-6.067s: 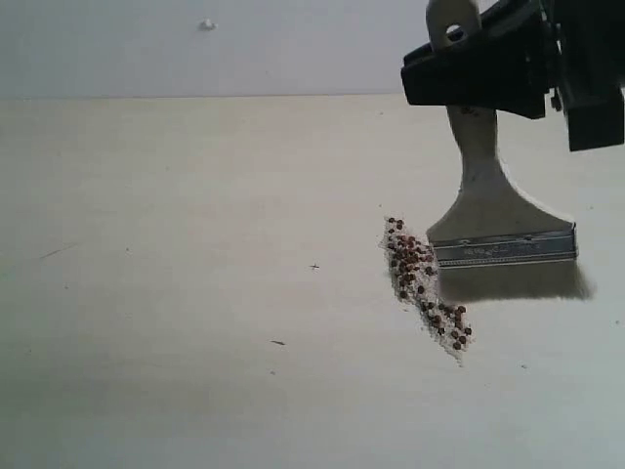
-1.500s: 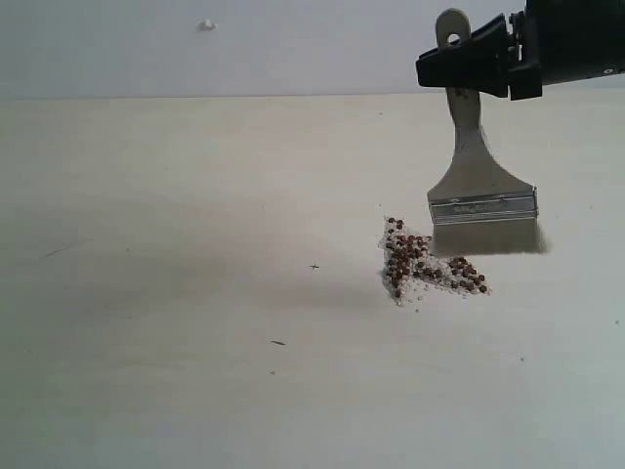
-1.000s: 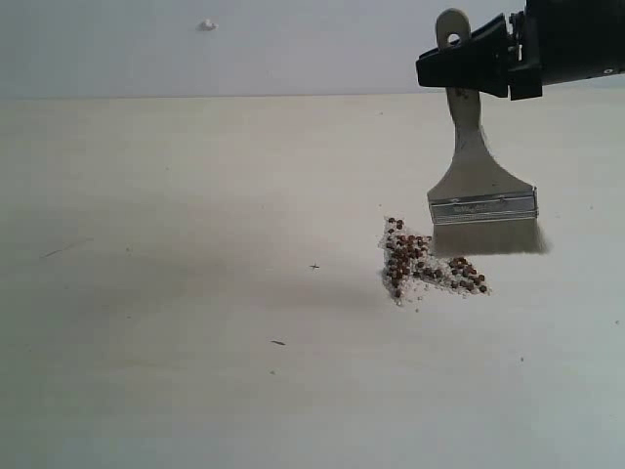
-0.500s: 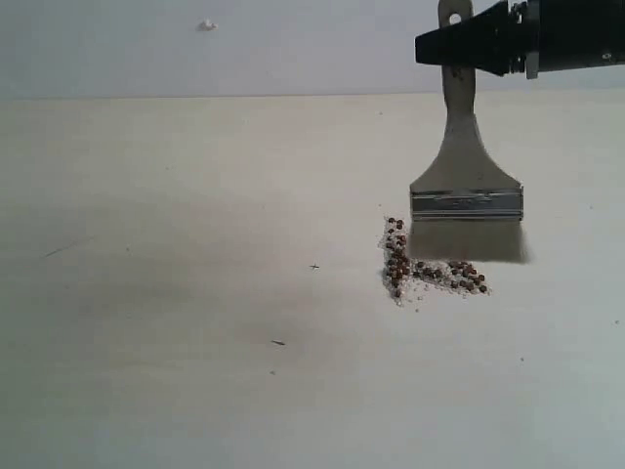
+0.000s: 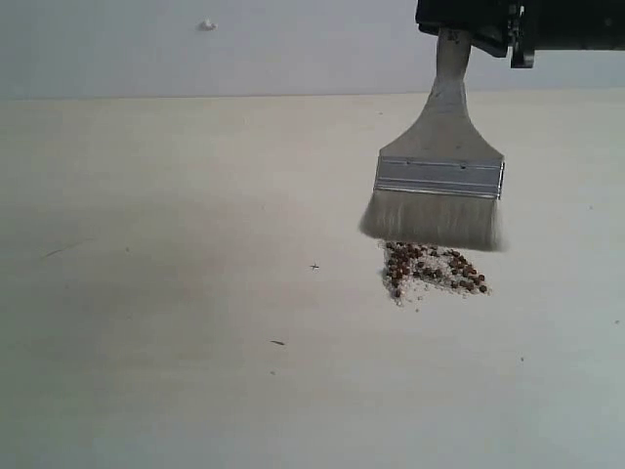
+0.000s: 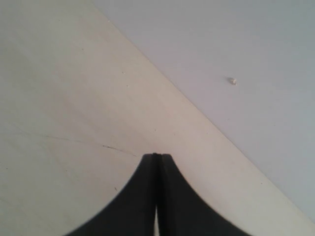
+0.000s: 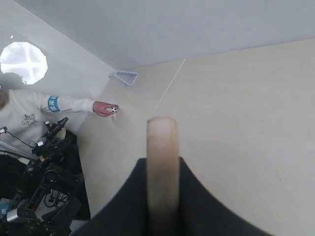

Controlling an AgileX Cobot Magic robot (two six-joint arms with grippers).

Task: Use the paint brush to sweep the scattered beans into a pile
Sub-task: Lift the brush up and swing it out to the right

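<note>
— Beans point(image 5: 433, 269) first: where do they lie?
— In one small heap on the pale table point(image 5: 195, 313), right of the middle, mixed with fine whitish grains.
— And the paint brush point(image 5: 439, 176)?
— Upright just behind the heap, bristles down, slightly tilted. The bristle tips meet the heap's far edge in the exterior view; whether they touch it I cannot tell.
— Who holds it?
— The right gripper point(image 5: 459, 27), at the top of that view, fingers clamped narrow on the cream handle. Its wrist view shows the handle's end poking out between them.
— The left gripper point(image 6: 156, 160)?
— Fingers pressed together, holding nothing, over bare table near the wall point(image 5: 293, 49).
</note>
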